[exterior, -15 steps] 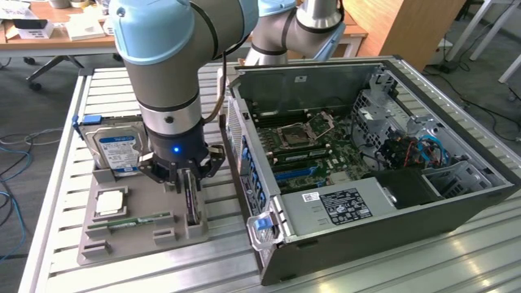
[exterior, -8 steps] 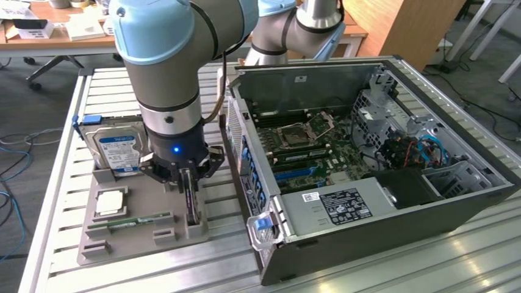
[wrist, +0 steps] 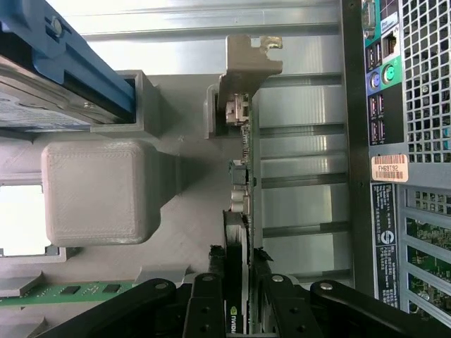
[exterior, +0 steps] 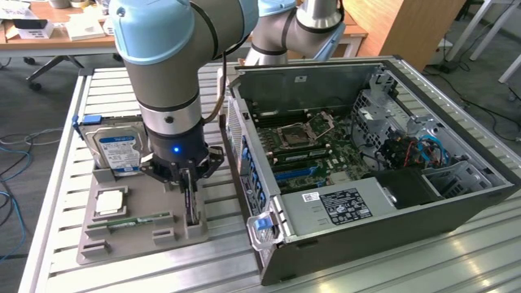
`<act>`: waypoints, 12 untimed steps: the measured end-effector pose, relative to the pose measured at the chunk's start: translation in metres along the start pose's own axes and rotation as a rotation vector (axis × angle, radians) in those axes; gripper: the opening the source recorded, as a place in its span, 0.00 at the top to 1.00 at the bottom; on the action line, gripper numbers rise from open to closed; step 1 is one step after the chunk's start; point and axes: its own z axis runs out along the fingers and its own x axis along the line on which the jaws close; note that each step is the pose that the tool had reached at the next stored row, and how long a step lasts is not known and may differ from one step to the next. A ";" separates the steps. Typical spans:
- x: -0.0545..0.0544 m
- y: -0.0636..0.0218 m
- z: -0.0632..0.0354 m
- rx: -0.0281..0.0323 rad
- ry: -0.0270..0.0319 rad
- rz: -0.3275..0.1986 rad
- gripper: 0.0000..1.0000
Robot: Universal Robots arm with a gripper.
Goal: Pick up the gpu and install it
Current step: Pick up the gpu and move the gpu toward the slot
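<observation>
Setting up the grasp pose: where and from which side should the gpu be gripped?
Grip the gpu on its upper long edge from straight above, pinching its two flat faces. It stands on edge in a slot of the grey tray, leaving that top edge exposed.

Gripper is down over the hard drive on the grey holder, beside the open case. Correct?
No. The gripper is down over the gpu, on edge in the grey holder, beside the open case; the hard drive stands toward the exterior view's left. The exterior view shows this.
</observation>
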 end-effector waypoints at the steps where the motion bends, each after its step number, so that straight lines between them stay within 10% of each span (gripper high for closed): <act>1: 0.000 0.0000 0.0000 0.0000 0.0000 0.000 0.74; 12: 0.000 0.0000 0.0002 -0.0002 0.0004 -0.009 0.74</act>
